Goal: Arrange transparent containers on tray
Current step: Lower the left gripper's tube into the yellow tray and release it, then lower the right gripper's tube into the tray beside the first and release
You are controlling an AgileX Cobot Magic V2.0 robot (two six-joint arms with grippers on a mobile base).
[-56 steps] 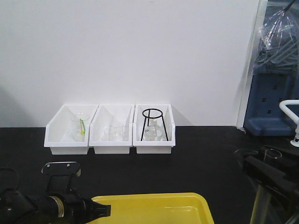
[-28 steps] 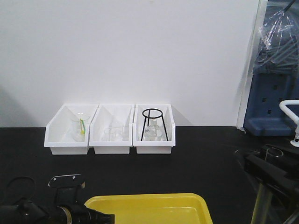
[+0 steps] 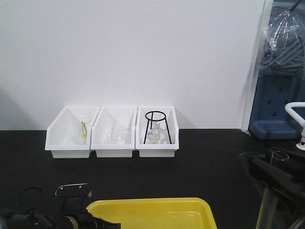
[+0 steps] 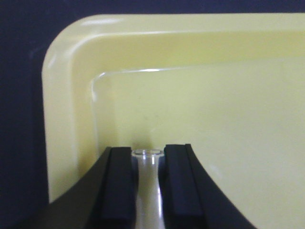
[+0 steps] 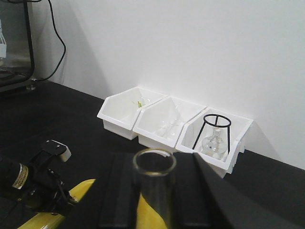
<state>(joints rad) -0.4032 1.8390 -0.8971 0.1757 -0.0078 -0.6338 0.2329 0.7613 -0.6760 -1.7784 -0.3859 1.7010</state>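
The yellow tray (image 3: 157, 210) lies at the table's front edge. My left gripper (image 4: 147, 164) is shut on a clear test tube (image 4: 148, 191), whose open rim shows between the black pads (image 4: 119, 181). It hovers low over the tray's left inner corner (image 4: 76, 95). In the front view the left gripper (image 3: 102, 223) sits at the tray's left rim and its tube is hidden. My right gripper (image 5: 155, 167) is shut on a second test tube (image 5: 153, 183), held upright to the right of the tray; the tube's rim (image 3: 278, 155) shows above the gripper (image 3: 275, 167).
Three white bins (image 3: 112, 138) stand in a row against the back wall, holding beakers, and the right one holds a flask under a black ring stand (image 3: 156, 126). A blue unit (image 3: 276, 105) and white pipe stand at the far right. The tabletop is black.
My left arm has moved right and lower, bringing its gripper to the tray's left rim. The right arm with its tube has stayed in place.
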